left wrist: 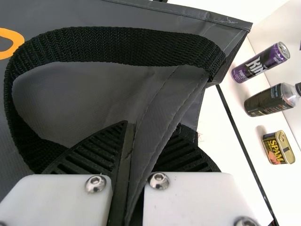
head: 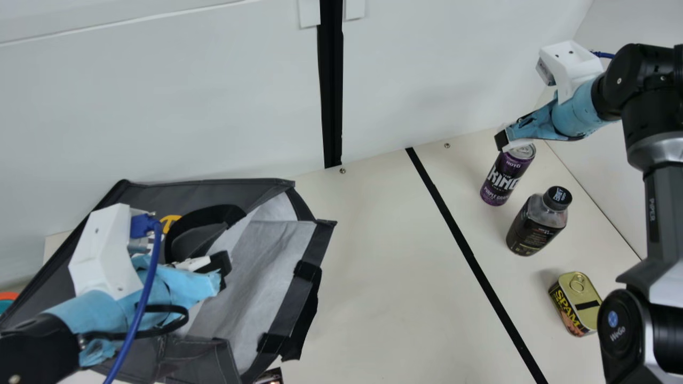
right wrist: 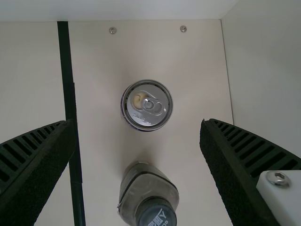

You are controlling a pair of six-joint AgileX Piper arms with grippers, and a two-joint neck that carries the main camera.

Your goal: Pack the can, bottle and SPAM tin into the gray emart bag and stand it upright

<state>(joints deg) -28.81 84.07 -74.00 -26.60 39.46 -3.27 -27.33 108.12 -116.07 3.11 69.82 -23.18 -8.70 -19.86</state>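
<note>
Gray bag [head: 240, 184] is lying on its side under the left gripper [head: 227, 266], mouth pointing toward the right gripper [head: 504, 141], bottom-to-mouth axis running roughly left to right. Left gripper is closing on a fold of the bag's fabric by the mouth; a black strap [left wrist: 122, 44] is looping right beside its fingers. Right gripper is hanging open over the can [head: 500, 181], fingers spread wide. Can is standing upright below and between them, long axis vertical, tab end facing up at the gripper. Bottle [head: 533, 226] is standing upright just beside the can, on the neck camera's side of the right gripper, cap up, so it's crowding that side. SPAM tin [head: 579, 301] is sitting farther out that same way, past the bottle, ring-pull lid up. A dark item [head: 270, 376] is peeking out by the bag's near corner, on the neck camera's side of the left gripper; can't tell what it is. Cream table [head: 384, 266] is running under both grippers, with a black line [head: 464, 245] crossing between bag and can. White wall panels [head: 160, 96] are rising behind both grippers, a black vertical strip [head: 332, 80] dividing them.
</note>
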